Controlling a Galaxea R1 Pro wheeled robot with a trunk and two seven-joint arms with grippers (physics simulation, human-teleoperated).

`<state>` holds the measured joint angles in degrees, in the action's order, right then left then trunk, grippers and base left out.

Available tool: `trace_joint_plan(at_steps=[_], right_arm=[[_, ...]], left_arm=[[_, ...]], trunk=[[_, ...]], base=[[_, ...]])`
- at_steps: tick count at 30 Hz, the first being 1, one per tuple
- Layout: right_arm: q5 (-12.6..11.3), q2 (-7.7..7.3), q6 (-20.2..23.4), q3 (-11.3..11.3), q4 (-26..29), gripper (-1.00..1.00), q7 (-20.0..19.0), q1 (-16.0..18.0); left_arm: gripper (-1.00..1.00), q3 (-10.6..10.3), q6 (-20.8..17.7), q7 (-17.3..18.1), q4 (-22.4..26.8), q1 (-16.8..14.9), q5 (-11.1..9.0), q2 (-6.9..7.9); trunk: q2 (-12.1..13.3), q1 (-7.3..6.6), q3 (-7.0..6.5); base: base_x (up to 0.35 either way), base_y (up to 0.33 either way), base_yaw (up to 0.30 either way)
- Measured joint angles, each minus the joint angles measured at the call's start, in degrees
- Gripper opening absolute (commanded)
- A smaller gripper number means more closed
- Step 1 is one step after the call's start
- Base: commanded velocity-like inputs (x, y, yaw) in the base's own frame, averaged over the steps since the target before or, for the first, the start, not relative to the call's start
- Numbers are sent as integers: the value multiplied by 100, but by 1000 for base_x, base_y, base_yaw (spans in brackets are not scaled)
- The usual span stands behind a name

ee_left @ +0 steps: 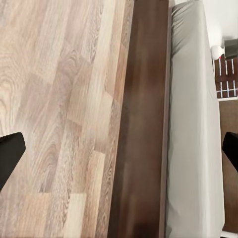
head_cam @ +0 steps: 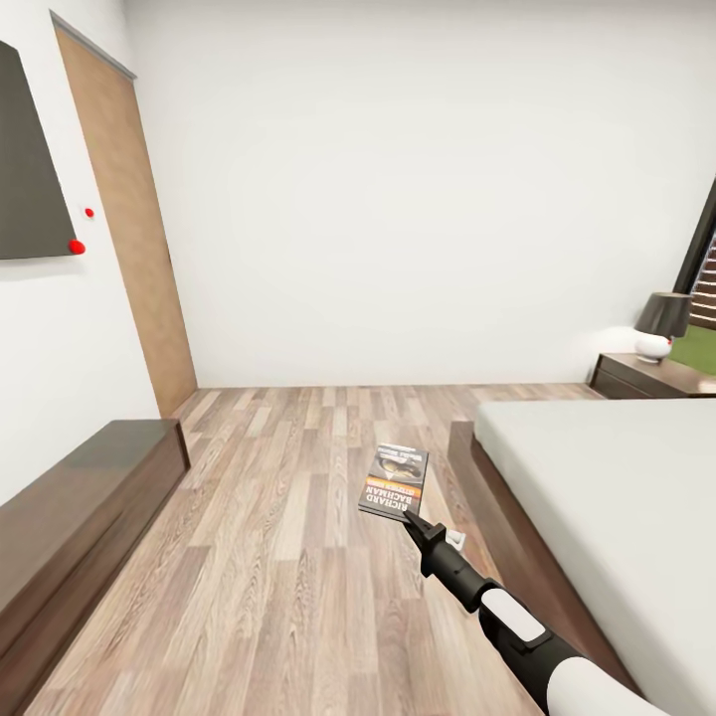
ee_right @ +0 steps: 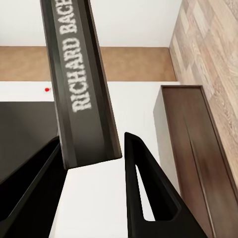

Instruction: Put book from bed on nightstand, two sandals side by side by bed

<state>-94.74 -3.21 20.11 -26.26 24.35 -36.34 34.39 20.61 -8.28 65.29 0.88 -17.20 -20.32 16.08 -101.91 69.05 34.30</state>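
One book point(head_cam: 394, 481) being carried, pinched at its near edge by the right gripper point(head_cam: 410, 520) and hanging over the floor point(head_cam: 268, 517) beside the bed point(head_cam: 607, 477). Long axis running toward 12 o'clock from the gripper. One nightstand point(head_cam: 641, 376) lying well apart at about 2 o'clock, one lamp point(head_cam: 661, 324) standing on it. Left gripper point(ee_left: 119, 153) spread wide, grasping nothing, pointing at the bed frame.
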Motion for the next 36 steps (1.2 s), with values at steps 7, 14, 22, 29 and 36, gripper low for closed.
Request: trace_joint_plan(at_steps=[7, 14, 22, 29, 36], right_arm=[[-8, 0, 4, 3, 2, -100, -1, 1], [-6, 0, 3, 2, 1, -100, 1, 1], [-2, 0, 2, 1, 1, -100, -1, 1], [-1, 0, 1, 0, 0, -100, -1, 0], [1, 0, -1, -1, -1, -100, 0, 0]], left_arm=[[100, 0, 0, -1, 0, 0, 0, 0], [100, 1, 4, -1, 0, 0, 0, 0], [100, 1, 19, -1, 0, 0, 0, 0], [100, 1, 25, -1, 0, 0, 0, 0], [100, 1, 26, -1, 0, 0, 0, 0]], trunk=[[0, 0, 0], [0, -1, 0], [0, -1, 0], [0, -1, 0], [0, -1, 0]], base=[[112, 26, 0], [155, 3, 0], [221, 0, 0], [237, 0, 0], [240, 0, 0]])
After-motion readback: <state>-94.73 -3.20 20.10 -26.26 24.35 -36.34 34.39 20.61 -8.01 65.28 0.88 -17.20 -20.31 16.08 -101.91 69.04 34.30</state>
